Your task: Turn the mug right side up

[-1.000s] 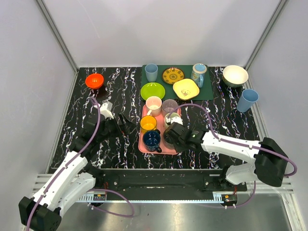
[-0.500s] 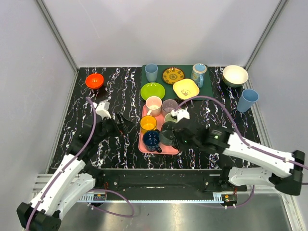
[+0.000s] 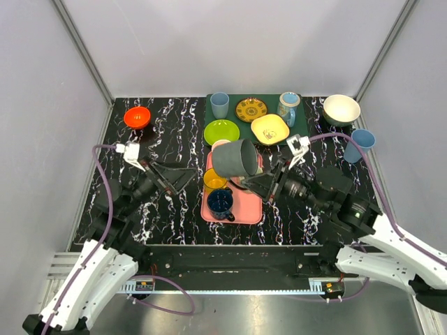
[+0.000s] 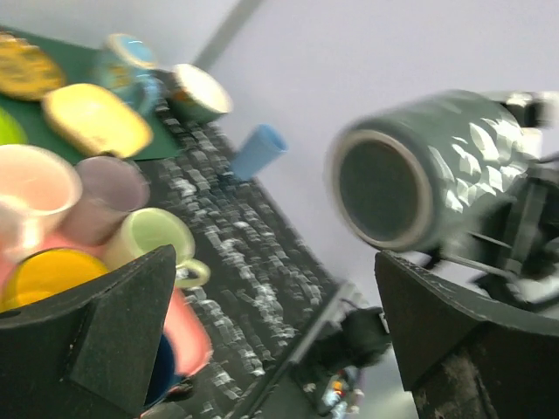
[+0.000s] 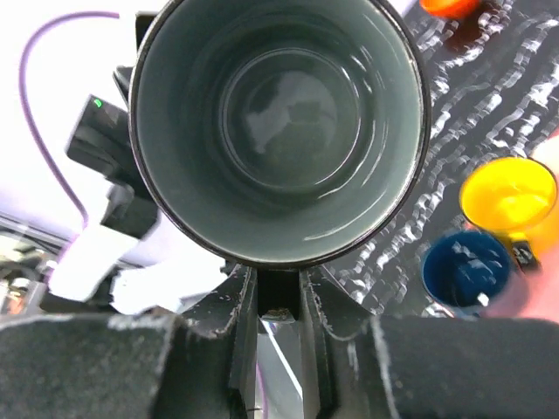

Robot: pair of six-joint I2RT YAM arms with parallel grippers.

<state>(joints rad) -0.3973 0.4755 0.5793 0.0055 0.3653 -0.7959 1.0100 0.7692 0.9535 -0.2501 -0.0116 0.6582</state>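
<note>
**Above the pink tray, a grey mug hangs on its side**

At the far left of the table (image 3: 174,132), which is black with white veins, an orange bowl (image 3: 137,116) stands alone. Just in front of it the left gripper (image 3: 183,178) hangs over the table with its jaws spread wide, and nothing is between them.

To the right of this gripper lies the pink tray (image 3: 246,207). A yellow cup (image 3: 214,179) and a dark blue cup (image 3: 220,202) stand upright on the tray's left side. A pale pink cup (image 3: 220,144) shows partly at its far end.

The grey mug (image 3: 235,158) is in the air over the far part of the tray and touches nothing on it. It lies nearly on its side. Its bottom, with a pale ring, points to the left arm, and its mouth points to the right wrist, whose camera looks straight inside. The right gripper (image 5: 272,290) holds it, with the jaws pinching the dark handle under the side of the mug.

Behind the tray a green mat (image 3: 302,132) carries a light blue cup (image 3: 219,105), a green plate (image 3: 221,131), a patterned plate (image 3: 251,109) and a yellow dish (image 3: 270,128). At the far right stand a white bowl (image 3: 341,109) and another blue cup (image 3: 358,145), near each other.
</note>
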